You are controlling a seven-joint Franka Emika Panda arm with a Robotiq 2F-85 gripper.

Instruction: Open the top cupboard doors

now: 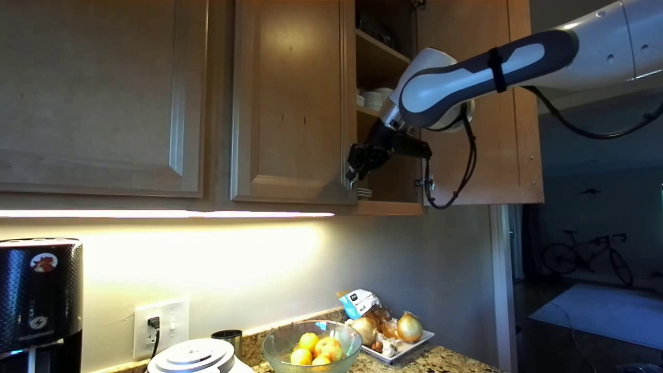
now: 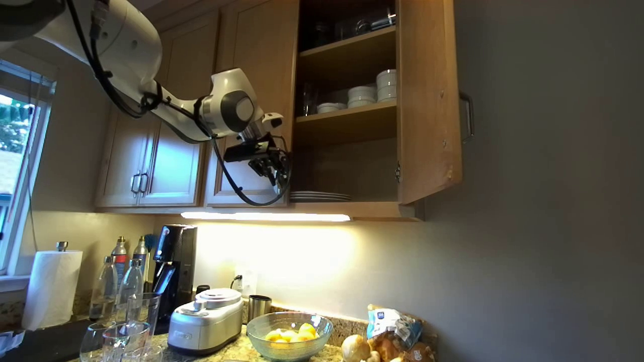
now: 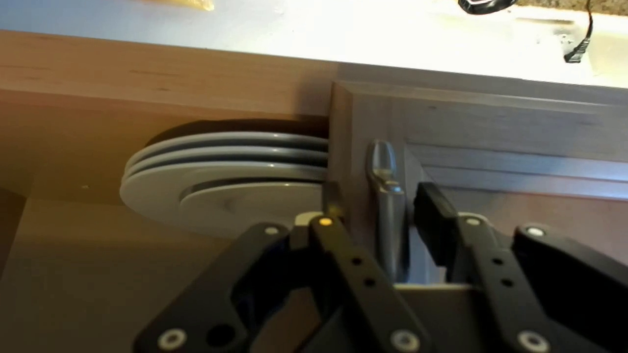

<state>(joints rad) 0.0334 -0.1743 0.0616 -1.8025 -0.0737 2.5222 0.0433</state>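
While one upper cupboard door (image 2: pixel 427 100) stands swung wide, I have the Robotiq gripper (image 3: pixel 382 202) spread, straddling the bar handle (image 3: pixel 391 233) on the closed cupboard door (image 1: pixel 298 103) partly hiding stacked plates (image 3: pixel 157 186).

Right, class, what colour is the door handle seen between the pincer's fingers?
Silver; the door handle shows best in the wrist view.

Smooth, satin-finished light-brown wooden cupboard doors (image 1: pixel 295 103) top both exterior views. In the wrist view, a silver metal bar handle (image 3: pixel 391 215) gleams right of centre, glossy white round plates (image 3: pixel 216 171) at left.
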